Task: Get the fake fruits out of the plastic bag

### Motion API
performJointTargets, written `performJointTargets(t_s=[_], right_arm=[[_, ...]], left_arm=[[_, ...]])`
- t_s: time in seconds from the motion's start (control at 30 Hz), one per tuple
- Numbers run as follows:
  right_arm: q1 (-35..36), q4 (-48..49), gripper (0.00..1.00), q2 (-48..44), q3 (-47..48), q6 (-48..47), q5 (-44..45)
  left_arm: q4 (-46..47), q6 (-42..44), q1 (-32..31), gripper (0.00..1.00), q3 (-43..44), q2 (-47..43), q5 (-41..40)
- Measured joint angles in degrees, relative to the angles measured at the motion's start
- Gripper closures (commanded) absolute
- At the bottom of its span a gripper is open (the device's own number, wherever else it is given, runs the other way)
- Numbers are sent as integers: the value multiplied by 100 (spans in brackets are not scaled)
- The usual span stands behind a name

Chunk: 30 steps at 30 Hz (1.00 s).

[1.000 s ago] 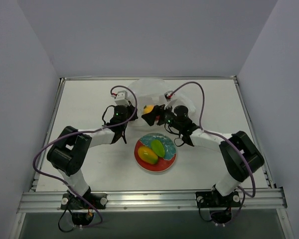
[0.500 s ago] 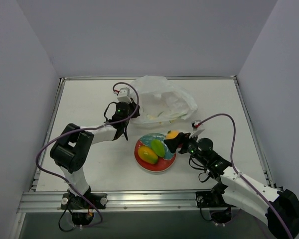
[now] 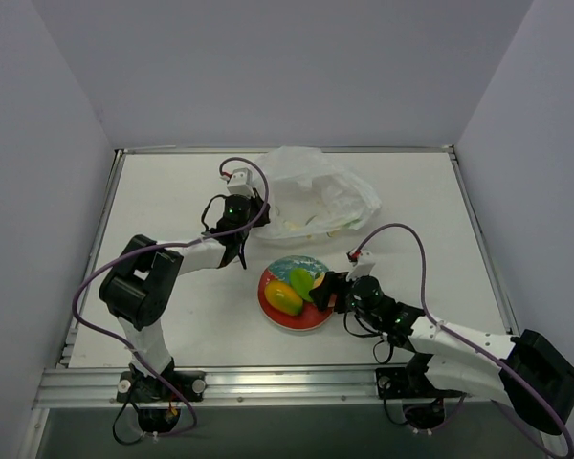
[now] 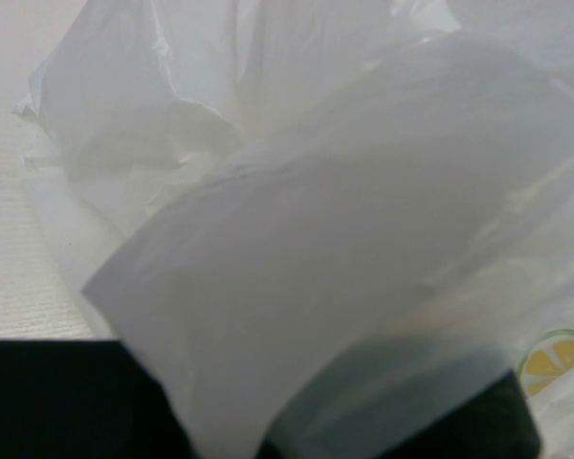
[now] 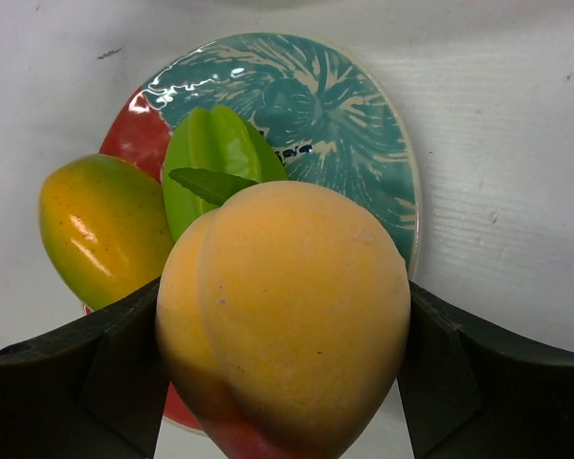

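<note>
The plastic bag lies crumpled at the back middle of the table. My left gripper is shut on a fold of the bag's left edge, and the white plastic fills the left wrist view. My right gripper is shut on the round orange peach and holds it just over the right rim of the red-and-teal plate. The yellow-orange mango and the green pointed fruit lie side by side on the plate. Both also show in the right wrist view, the mango left of the green fruit.
The plate's teal part lies behind the peach. Grey walls close in the table on three sides. A metal rail runs along the near edge by the arm bases.
My right gripper has carried the peach from the bag's mouth down to the plate's right rim. The bag still lies crumpled. The left gripper has stayed on the bag.
</note>
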Motion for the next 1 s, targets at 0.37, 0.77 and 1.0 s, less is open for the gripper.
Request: performJointTargets(t_s=[0.37,0.77,1.0], right_arm=[[509,-420,0,11,439,-61,595],[540,-1499,10,-605,643,-15,846],[612,-1978,36,-1108,640,184,844]], left_arm=[[-11,0,0,98,0,0,0],[-129,9,0,98,0,-7,-2],[-146,9,0,98,0,-7,-2]])
